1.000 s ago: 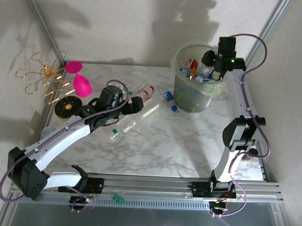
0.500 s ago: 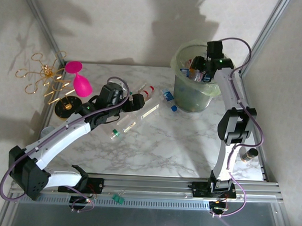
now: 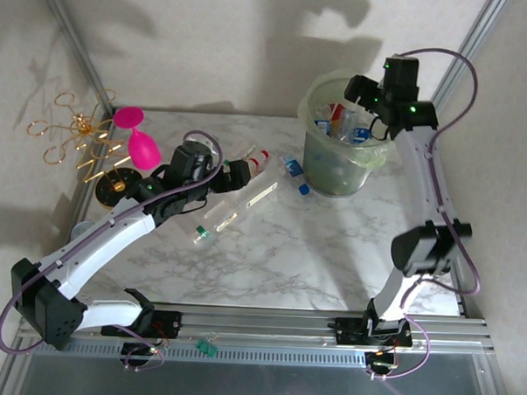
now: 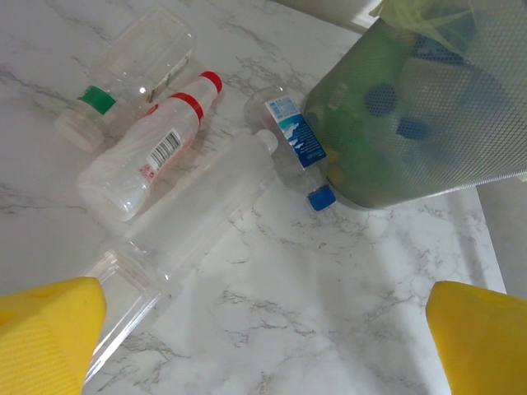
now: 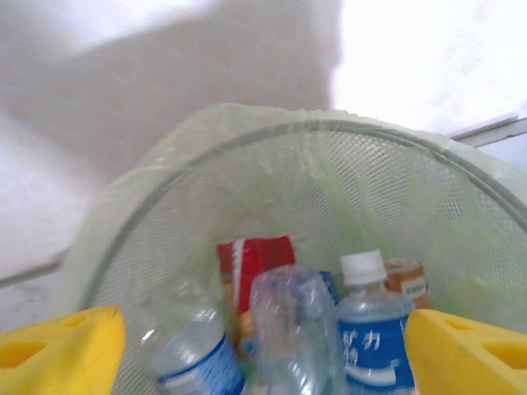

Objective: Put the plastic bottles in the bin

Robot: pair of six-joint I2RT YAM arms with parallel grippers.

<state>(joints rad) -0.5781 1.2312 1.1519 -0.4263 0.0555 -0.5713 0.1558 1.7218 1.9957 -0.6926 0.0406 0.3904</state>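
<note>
Barely shifting since a second ago, the left gripper (image 3: 236,173) is hovering over the loose bottles near the middle of the tabletop (image 3: 270,250), its jaws standing fully apart and gripping nothing. Under it a green-capped bottle (image 4: 132,70), a red-capped bottle (image 4: 152,152) and a long clear bottle (image 4: 198,206) are lying close together, and a blue-capped bottle (image 4: 295,148) is lying just beside the bin's foot. The bin (image 3: 344,166) is standing by the tabletop's far edge, right of centre, already holding several bottles. Above its rim the right gripper (image 3: 363,91), lower and narrower a second ago, is lifting clear with jaws spread wide and empty, so a drop looks just finished. Next, the left arm is probably needing to descend and close on one loose bottle.
</note>
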